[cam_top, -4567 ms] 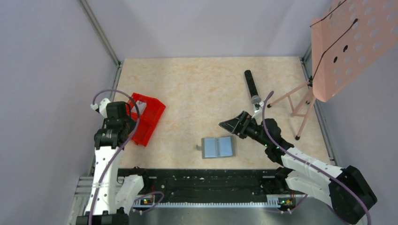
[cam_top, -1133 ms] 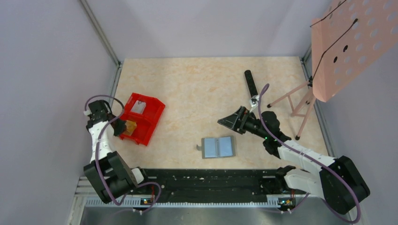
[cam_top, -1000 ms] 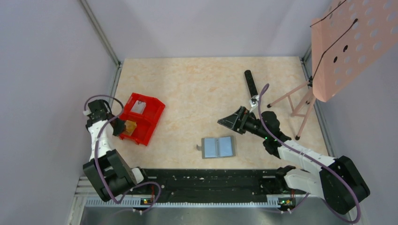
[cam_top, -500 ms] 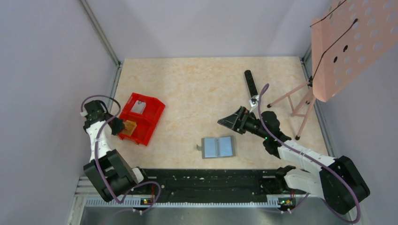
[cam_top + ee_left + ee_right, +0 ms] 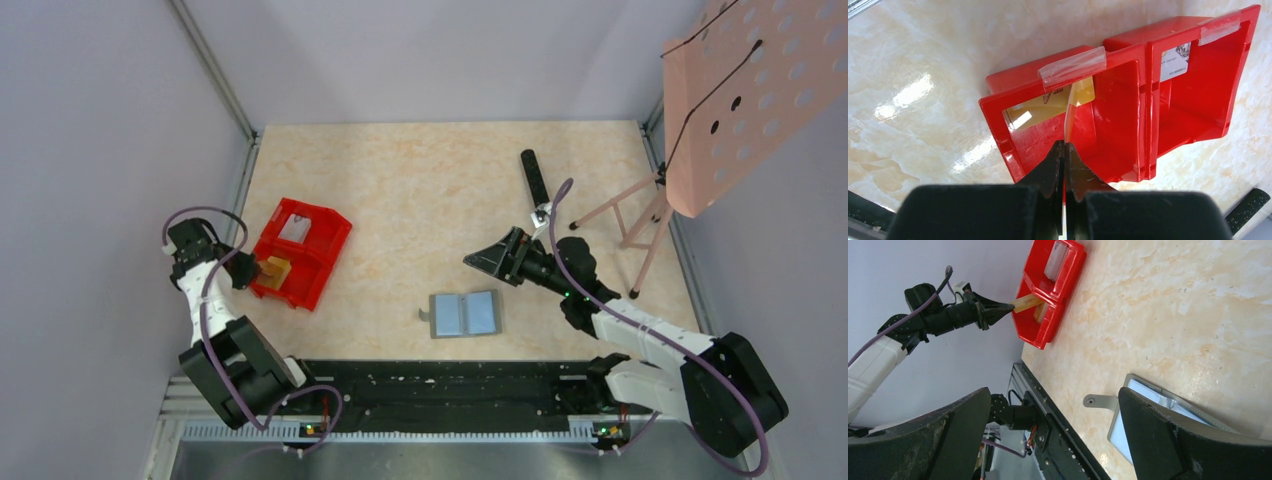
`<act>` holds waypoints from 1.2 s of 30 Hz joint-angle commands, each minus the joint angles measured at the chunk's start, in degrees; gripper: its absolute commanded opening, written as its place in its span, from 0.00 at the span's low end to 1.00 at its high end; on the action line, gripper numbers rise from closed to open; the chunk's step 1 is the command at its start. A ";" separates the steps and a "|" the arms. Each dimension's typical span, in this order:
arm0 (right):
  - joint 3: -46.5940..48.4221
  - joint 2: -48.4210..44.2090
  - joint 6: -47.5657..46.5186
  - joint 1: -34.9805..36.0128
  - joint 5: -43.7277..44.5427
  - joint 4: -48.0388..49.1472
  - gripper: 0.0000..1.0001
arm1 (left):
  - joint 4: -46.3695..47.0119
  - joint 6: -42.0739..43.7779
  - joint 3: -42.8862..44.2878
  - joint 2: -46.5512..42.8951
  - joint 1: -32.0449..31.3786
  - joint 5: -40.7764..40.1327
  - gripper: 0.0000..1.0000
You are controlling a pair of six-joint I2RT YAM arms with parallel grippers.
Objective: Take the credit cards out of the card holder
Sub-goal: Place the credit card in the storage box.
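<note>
Left gripper (image 5: pixel 1064 148) at work: I am pinching a gold card (image 5: pixel 1025 303) edge-on between its jaws and holding it at the mouth of the red bin (image 5: pixel 1143 100), with the card's far end reaching into the nearer compartment (image 5: pixel 1098 145) (the one closest to my fingers). I am reading this as a delivery in progress, with the card out of its holder but not yet let go. Beside it a gold patch (image 5: pixel 1048 107) is showing against that compartment's wall; I cannot tell whether it is a second card or a reflection. Something white and printed (image 5: pixel 1175 60) is sitting in the farther compartment (image 5: pixel 1198 100), perhaps a card, perhaps a label. Well apart, toward the middle of the table (image 5: pixel 400 180), the card holder (image 5: pixel 465 313) is lying open and flat, pale blue panels up. Whether its pockets are holding more cards is too small to make out. Just beyond it my right gripper (image 5: pixel 1053 392) is hovering over the table, jaws spread wide, carrying nothing.
</note>
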 commanded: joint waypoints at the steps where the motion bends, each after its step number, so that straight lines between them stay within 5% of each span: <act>1: 3.03 -0.88 -1.33 -0.80 -0.32 1.52 0.99 | 1.22 0.07 1.72 1.42 0.64 -0.59 0.00; 26: 4.64 0.97 -3.00 -1.37 -0.88 0.72 0.99 | -1.69 -1.56 2.71 6.71 0.63 -6.66 0.07; 36: 4.49 1.36 -3.18 -1.93 -1.45 0.71 0.99 | -1.69 -2.58 2.73 6.38 0.66 -7.40 0.17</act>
